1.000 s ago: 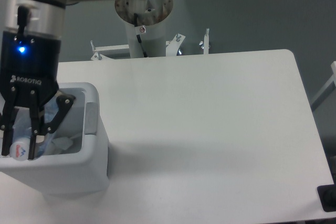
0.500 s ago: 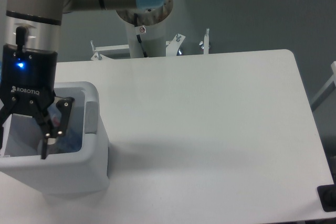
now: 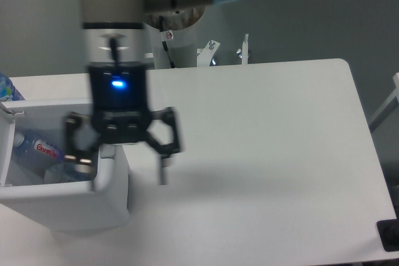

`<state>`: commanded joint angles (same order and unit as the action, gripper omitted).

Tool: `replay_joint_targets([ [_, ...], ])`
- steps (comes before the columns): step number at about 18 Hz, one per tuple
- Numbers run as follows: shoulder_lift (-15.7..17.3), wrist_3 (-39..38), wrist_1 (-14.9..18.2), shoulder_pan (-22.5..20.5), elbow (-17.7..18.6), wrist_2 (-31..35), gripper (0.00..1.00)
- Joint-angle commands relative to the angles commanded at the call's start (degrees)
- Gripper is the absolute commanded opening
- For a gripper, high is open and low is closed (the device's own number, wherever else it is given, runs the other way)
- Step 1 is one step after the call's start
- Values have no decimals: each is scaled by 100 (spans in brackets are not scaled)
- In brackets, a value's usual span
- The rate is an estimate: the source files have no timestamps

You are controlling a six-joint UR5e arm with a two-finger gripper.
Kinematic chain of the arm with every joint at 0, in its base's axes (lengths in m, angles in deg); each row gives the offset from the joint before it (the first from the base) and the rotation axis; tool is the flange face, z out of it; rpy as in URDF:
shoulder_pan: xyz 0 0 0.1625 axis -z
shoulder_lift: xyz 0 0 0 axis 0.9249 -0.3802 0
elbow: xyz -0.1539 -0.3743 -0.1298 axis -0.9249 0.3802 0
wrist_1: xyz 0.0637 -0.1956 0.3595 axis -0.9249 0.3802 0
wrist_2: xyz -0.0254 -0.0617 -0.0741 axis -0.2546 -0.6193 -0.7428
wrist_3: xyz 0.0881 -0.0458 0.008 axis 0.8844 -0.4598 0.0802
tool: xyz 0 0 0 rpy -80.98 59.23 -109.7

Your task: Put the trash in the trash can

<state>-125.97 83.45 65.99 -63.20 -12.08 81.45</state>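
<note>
White table (image 3: 262,129), white trash can (image 3: 68,207) at left edge, bottle (image 3: 38,148) lying inside, gripper (image 3: 122,167) above the rim, fingers spread, empty

A white table (image 3: 268,147) with rounded corners fills most of the view, evenly lit, with a soft shadow on its left half. Behind it lies a dull grey-green floor (image 3: 299,10). Metal brackets with bolts (image 3: 244,48) stand at the far edge. A pale bar (image 3: 383,110) and a black object (image 3: 389,235) sit at the right.
</note>
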Motion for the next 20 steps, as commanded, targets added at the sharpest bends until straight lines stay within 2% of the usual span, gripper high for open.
replay_joint_targets([
  [4,70,581,131,-396,52,184,100],
  [6,245,896,438,-467,175,359,100],
  [10,553,2442,869,-581,596,728,100],
  [13,825,3286,1299,-713,869,1080,100],
  [17,1028,4412,1985,-810,923,1116,100],
  [20,1063,4599,2136,-827,940,1116,100],
])
